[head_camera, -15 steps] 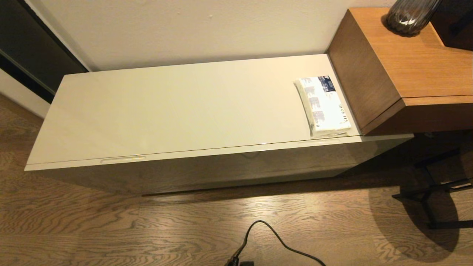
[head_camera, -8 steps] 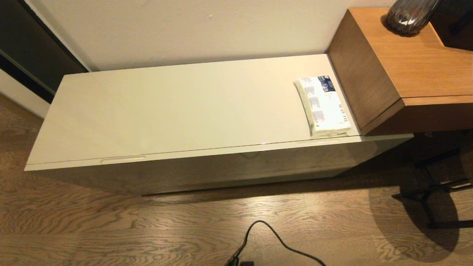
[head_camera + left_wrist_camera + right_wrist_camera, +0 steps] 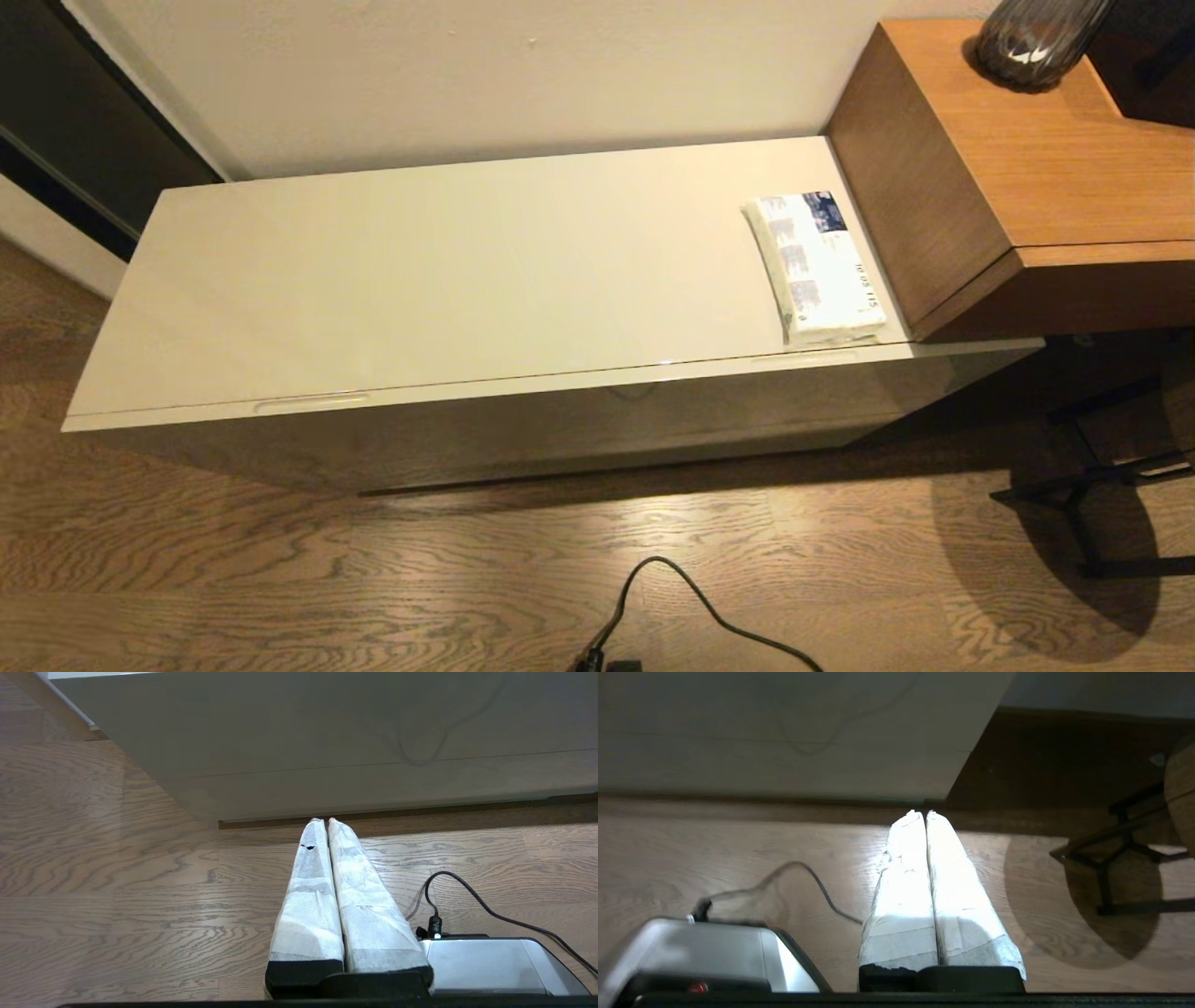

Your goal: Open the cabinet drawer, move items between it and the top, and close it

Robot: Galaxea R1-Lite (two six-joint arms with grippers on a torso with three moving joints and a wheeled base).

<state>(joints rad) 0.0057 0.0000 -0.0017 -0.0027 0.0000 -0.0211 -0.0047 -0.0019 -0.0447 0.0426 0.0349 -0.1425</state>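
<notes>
Only the wrist views show the arms: left tool point(image 3: 323, 820) and right tool point(image 3: 923, 812), each pressed together and empty, low over the wood floor point(image 3: 280, 579). The head view shows the closed cabinet drawer point(image 3: 523, 411), then the tissue pack point(image 3: 819, 264) at the top's point(image 3: 448, 280) right end.

A plain cream wall point(image 3: 485, 84) backs the scene. Wood-grain plank floor point(image 3: 280, 579) carries a black cable point(image 3: 695, 607). A taller brown wooden unit point(image 3: 1018, 177) holds a dark ribbed vase point(image 3: 1036, 37); black metal legs point(image 3: 1092, 485) stand beneath, shadowed.
</notes>
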